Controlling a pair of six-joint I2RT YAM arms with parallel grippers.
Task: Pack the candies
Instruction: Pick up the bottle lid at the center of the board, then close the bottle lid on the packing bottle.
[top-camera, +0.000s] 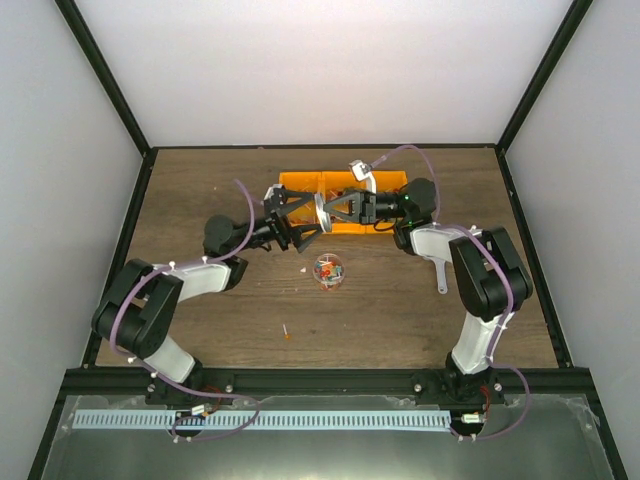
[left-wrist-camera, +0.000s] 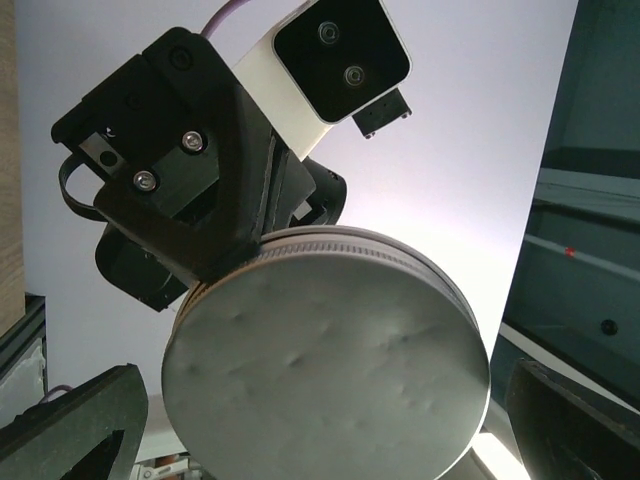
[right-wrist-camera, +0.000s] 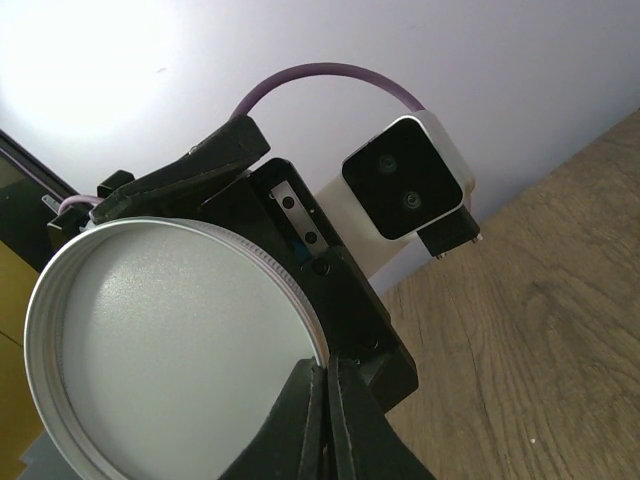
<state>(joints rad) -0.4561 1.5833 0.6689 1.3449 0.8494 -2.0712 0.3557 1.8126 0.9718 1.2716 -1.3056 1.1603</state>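
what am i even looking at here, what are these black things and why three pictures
These are two robot arms bolted to a wooden table, each ending in a two-finger gripper. The wide picture comes from a fixed camera above and behind the arms. The other two come from small cameras on each wrist, so they look out along that arm's own fingers.

On the table stand an orange bin, a small clear cup holding the candies, and a grey scoop.

The right gripper is shut, pinching the rim of a round metal lid. The left gripper faces it with its jaws wide open, holding nothing.
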